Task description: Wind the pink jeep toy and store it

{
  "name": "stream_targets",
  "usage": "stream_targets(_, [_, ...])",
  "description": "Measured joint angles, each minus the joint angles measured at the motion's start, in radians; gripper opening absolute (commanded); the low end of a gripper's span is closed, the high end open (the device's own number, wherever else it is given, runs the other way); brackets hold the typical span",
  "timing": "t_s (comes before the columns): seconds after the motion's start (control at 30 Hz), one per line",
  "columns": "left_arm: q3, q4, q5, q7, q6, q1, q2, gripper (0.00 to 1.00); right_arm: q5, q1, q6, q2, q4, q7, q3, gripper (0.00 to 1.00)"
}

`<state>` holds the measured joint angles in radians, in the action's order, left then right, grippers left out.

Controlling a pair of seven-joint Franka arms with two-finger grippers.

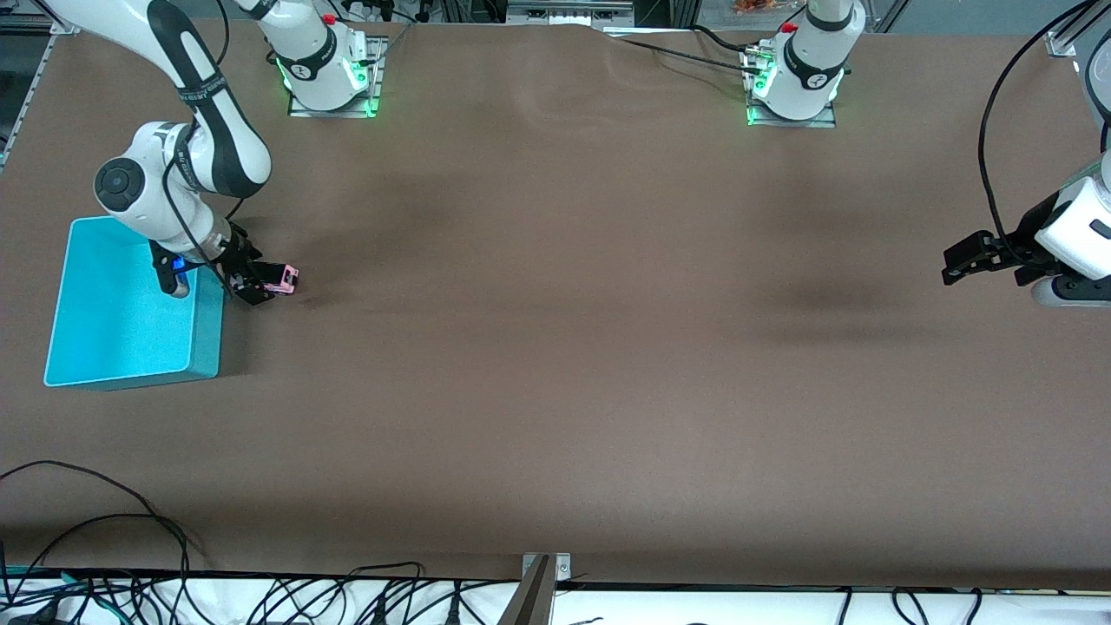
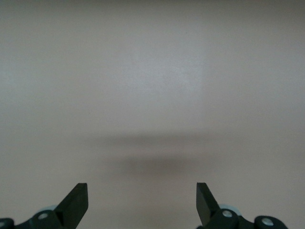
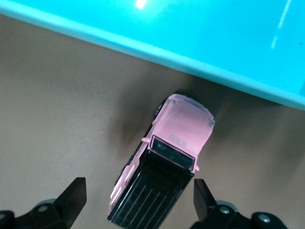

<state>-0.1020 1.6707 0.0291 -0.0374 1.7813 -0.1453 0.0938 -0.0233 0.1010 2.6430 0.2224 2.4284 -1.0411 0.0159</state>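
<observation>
Right wrist view shows the pink jeep toy (image 3: 162,181) on the surface just beside the turquoise bin (image 3: 200,28), its long axis running between the spread fingers of the right claw (image 3: 138,202), while the left claw (image 1: 976,260) waits spread, well apart.

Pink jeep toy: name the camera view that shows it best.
The right wrist view: the pink jeep toy fills the frame between the open right gripper, beside the turquoise bin. The front view shows it tiny and partly hidden. The left wrist view shows only bare table.
</observation>
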Motion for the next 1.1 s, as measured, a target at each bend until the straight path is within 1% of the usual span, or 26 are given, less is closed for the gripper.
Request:
stream_targets(0.57, [0.0, 0.0, 0.0, 0.0, 0.0, 0.0, 0.0, 1.0, 0.0, 0.001, 0.037, 0.056, 0.0, -0.019, 0.001, 1.0])
stream_targets(0.7, [0.0, 0.0, 0.0, 0.0, 0.0, 0.0, 0.0, 1.0, 0.0, 0.001, 0.04, 0.066, 0.0, -0.019, 0.001, 0.92])
stream_targets(0.73, [0.0, 0.0, 0.0, 0.0, 0.0, 0.0, 0.0, 1.0, 0.0, 0.001, 0.041, 0.067, 0.0, -0.019, 0.001, 0.88])
stream_targets(0.8, [0.0, 0.0, 0.0, 0.0, 0.0, 0.0, 0.0, 1.0, 0.0, 0.001, 0.042, 0.07, 0.0, -0.019, 0.001, 0.83])
stream_targets(0.83, [0.0, 0.0, 0.0, 0.0, 0.0, 0.0, 0.0, 1.0, 0.0, 0.001, 0.042, 0.071, 0.0, -0.019, 0.001, 0.69])
stream_targets(0.93, [0.0, 0.0, 0.0, 0.0, 0.0, 0.0, 0.0, 1.0, 0.0, 0.001, 0.049, 0.073, 0.0, -0.02, 0.001, 0.46])
stream_targets(0.97, [0.0, 0.0, 0.0, 0.0, 0.0, -0.001, 0.0, 1.0, 0.0, 0.001, 0.053, 0.073, 0.0, -0.02, 0.001, 0.35])
stream_targets(1.0, [0.0, 0.0, 0.0, 0.0, 0.0, -0.001, 0.0, 1.0, 0.0, 0.001, 0.06, 0.073, 0.0, -0.02, 0.001, 0.29])
stream_targets(1.07, [0.0, 0.0, 0.0, 0.0, 0.0, -0.001, 0.0, 1.0, 0.0, 0.001, 0.068, 0.073, 0.0, -0.02, 0.001, 0.13])
stream_targets(1.1, [0.0, 0.0, 0.0, 0.0, 0.0, -0.001, 0.0, 1.0, 0.0, 0.001, 0.071, 0.073, 0.0, -0.02, 0.001, 0.07])
